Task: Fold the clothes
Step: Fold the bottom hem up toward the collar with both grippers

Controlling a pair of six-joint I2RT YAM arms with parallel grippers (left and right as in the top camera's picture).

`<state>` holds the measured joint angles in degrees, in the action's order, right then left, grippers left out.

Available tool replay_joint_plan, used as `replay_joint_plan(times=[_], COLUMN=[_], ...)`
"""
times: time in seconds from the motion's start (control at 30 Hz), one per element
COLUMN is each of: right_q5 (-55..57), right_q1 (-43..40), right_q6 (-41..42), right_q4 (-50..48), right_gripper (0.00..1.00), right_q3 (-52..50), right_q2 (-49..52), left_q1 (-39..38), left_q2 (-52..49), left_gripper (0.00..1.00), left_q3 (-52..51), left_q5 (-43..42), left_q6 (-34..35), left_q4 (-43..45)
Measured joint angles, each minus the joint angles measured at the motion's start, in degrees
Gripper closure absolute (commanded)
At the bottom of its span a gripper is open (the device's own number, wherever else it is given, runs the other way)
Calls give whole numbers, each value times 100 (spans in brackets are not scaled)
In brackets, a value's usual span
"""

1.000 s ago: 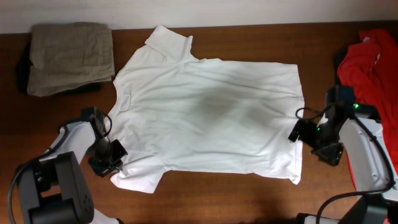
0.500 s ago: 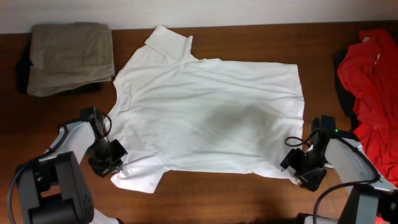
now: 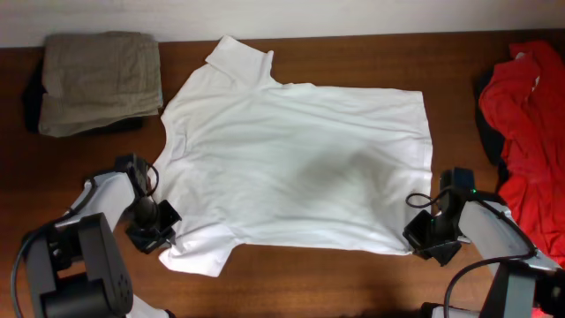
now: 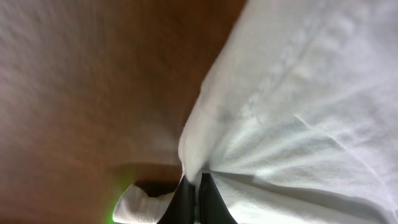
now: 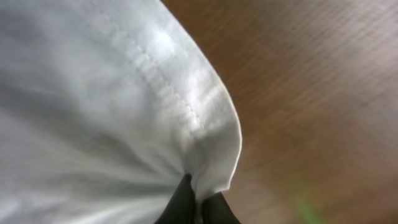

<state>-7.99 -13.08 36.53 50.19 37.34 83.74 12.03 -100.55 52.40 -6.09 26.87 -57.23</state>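
Note:
The clothes, a white short-sleeved shirt [image 3: 296,168], lie spread flat across the middle of the brown table. My left gripper [image 3: 161,231] is shut on the shirt's near-left edge by the sleeve; in the left wrist view the white cloth [image 4: 292,112] bunches between its dark fingers [image 4: 211,202]. My right gripper [image 3: 422,237] is shut on the shirt's near-right hem corner; in the right wrist view the stitched hem [image 5: 186,106] is pinched between its fingers [image 5: 180,205].
Folded khaki trousers [image 3: 99,81] rest at the back left. A crumpled red garment [image 3: 525,124] lies along the right edge. Bare wood [image 3: 291,283] runs along the table's front.
My right gripper moved from the shirt's right side down to its near-right corner and shut on the hem. The left gripper stayed shut in place.

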Motion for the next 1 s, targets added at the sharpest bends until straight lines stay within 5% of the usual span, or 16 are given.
replay_joint_plan(times=[0.17, 0.33, 0.77, 1.0], right_q5=[411, 470, 256, 286], right_q1=[0, 0, 105, 317], right_q6=[79, 76, 92, -79], right_q4=[894, 782, -1220, -2315], right_gripper=[96, 96, 96, 96], right_q3=[946, 1502, 1506, 1506], right_q2=[4, 4, 35, 166], left_q1=[-7, -11, -286, -695], left_q2=[170, 1519, 1727, 776], left_gripper=[99, 100, 99, 100], left_q3=[-74, 162, 216, 227], left_q5=[-37, -107, -570, -485], left_q6=[0, 0, 46, 61], left_q4=[-358, -199, 3257, 4048])
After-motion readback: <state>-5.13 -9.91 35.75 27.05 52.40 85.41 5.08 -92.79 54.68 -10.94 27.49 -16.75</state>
